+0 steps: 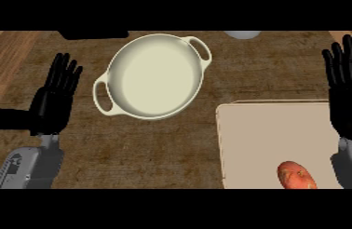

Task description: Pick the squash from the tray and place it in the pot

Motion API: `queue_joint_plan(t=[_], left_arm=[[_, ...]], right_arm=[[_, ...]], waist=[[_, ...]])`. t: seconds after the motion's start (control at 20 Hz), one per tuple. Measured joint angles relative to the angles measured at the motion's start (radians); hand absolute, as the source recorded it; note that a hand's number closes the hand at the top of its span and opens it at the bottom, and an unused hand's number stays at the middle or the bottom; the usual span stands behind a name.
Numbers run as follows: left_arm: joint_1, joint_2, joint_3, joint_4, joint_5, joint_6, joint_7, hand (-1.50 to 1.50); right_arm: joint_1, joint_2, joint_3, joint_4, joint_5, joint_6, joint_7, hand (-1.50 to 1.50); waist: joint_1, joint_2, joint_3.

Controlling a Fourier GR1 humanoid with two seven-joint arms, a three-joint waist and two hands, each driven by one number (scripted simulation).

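An orange-red squash (297,175) lies on the beige tray (261,130) near its lower edge, at the lower right. A cream pot (152,76) with two side handles stands on the wooden counter, up and left of the tray, with nothing inside it. My right hand (340,90) is held flat with straight fingers pointing up at the right edge, over the tray's right side and above the squash. At the left my left hand (56,95) rests open, fingers up, beside the pot's lower handle. Neither hand touches anything.
A dark object (93,34) sits at the counter's top edge left of the pot. A pale rounded object (242,34) shows at the top edge to the right. Bare wooden counter (138,149) spreads below the pot.
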Motion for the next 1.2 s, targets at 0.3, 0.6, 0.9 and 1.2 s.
queue_joint_plan(t=[0.3, 0.6, 0.9, 1.2], left_arm=[[0.068, -0.006, -0.043, -0.034, -0.108, 0.082, -0.027, 0.0], [0.143, -0.046, -0.115, -0.07, -0.187, 0.139, -0.034, 0.0], [0.21, -0.078, -0.168, -0.135, -0.248, 0.177, -0.028, 0.0], [0.23, -0.104, -0.19, -0.142, -0.288, 0.205, -0.035, 0.0]], right_arm=[[0.1, -0.09, -0.169, 0.038, -0.236, 0.352, -0.176, 1.5], [0.28, -0.196, -0.26, 0.299, -0.149, 0.517, -0.34, -1.5], [0.374, -0.216, -0.345, 0.382, -0.172, 0.731, -0.544, -1.5], [0.476, -0.332, -0.355, 0.288, -0.071, 0.772, -0.511, -1.5]], waist=[[-0.004, -0.004, -0.019], [0.004, 0.004, -0.026], [0.01, 0.0, -0.031], [0.007, -0.001, -0.033]])
